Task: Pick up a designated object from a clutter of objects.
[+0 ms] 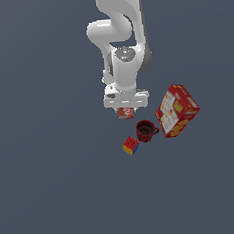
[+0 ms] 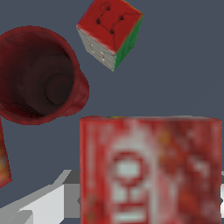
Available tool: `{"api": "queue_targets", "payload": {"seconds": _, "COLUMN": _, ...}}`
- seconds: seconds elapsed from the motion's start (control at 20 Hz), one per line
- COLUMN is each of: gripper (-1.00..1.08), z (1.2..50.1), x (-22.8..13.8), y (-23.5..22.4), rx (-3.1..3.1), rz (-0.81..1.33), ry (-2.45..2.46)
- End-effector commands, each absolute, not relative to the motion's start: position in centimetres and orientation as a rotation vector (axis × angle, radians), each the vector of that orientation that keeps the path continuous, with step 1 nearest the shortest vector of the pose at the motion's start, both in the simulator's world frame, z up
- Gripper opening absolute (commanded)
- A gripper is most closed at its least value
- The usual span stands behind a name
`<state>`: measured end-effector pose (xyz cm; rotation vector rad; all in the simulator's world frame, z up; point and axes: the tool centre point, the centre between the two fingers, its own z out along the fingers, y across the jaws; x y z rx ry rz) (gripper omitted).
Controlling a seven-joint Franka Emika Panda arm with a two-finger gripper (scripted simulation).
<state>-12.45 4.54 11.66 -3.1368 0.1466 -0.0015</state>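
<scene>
The large red-and-yellow cardboard box (image 1: 177, 110) leans just beyond the dark red mug (image 1: 146, 130). My small red package with white lettering (image 1: 125, 112) sits near the mug, held between my fingers (image 1: 125, 108). The small multicoloured cube (image 1: 130, 146) lies beside the mug. An off-centre squeeze could let the package slip onto the mug.

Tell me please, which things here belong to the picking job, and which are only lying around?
Belong to the job:
- small red package, held in the gripper

Only lying around:
- dark red mug
- multicoloured cube
- large red-and-yellow box
</scene>
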Motion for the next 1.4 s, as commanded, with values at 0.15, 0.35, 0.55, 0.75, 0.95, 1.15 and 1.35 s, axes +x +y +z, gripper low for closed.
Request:
{"api": "queue_targets", "payload": {"seconds": 0.15, "gripper": -1.00, "z": 15.9, "x": -11.8, "y": 1.0, "rx": -3.133, "rz": -0.001, "ry": 0.145}}
{"api": "queue_targets", "payload": {"seconds": 0.35, "gripper": -1.00, "z": 19.2, "x": -11.3, "y": -1.7, "rx": -3.132, "rz": -0.001, "ry": 0.145}}
{"api": "queue_targets", "payload": {"seconds": 0.55, "gripper": -1.00, "z": 22.6, "x": -10.7, "y": -4.6, "rx": -3.132, "rz": -0.001, "ry": 0.145}}
{"api": "queue_targets", "payload": {"seconds": 0.75, "gripper": -1.00, "z": 26.1, "x": -10.1, "y": -7.6, "rx": -3.133, "rz": 0.000, "ry": 0.147}}
{"api": "queue_targets", "payload": {"seconds": 0.95, "gripper": -1.00, "z": 29.7, "x": -9.4, "y": -10.7, "rx": -3.134, "rz": 0.000, "ry": 0.148}}
{"api": "queue_targets", "payload": {"seconds": 1.15, "gripper": -1.00, "z": 33.1, "x": -8.7, "y": -13.6, "rx": -3.136, "rz": 0.000, "ry": 0.148}}
{"api": "queue_targets", "payload": {"seconds": 1.35, "gripper": -1.00, "z": 35.7, "x": -8.1, "y": -15.8, "rx": -3.137, "rz": 0.000, "ry": 0.149}}
